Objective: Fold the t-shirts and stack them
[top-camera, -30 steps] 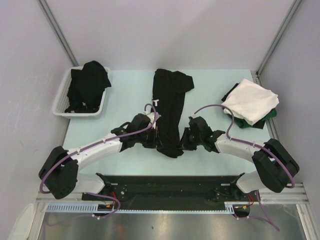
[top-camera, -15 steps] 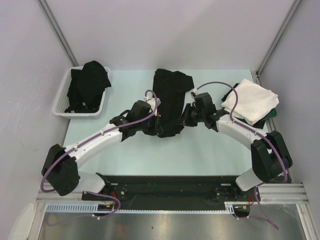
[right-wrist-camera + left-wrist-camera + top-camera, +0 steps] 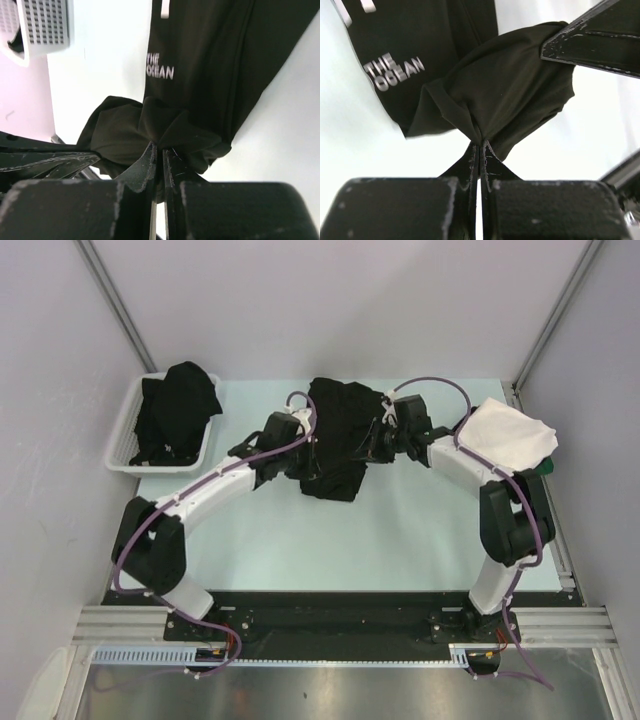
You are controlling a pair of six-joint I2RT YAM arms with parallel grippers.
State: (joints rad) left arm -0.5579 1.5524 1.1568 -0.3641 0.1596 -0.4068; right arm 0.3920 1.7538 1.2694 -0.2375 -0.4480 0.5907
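Observation:
A black t-shirt (image 3: 340,435) with white lettering lies mid-table, its near end lifted and doubled over the far part. My left gripper (image 3: 312,455) is shut on the bunched hem (image 3: 495,100); the lettering (image 3: 392,72) shows at upper left in the left wrist view. From the other side my right gripper (image 3: 368,450) is shut on the same hem (image 3: 160,130). The printed words (image 3: 160,71) appear on the flat part beyond. Folded t-shirts (image 3: 510,435), a white one on top with dark green under it, sit at the right edge. More black t-shirts (image 3: 178,405) fill the basket.
A white slotted basket (image 3: 125,440) stands at the far left of the table; its corner (image 3: 45,25) shows in the right wrist view. Metal frame posts (image 3: 115,300) rise at both back corners. Purple cables loop over both arms.
Both grippers have carried the shirt's near end away from me, toward the back of the table, folding it over the rest. The shirt now looks about half as long.

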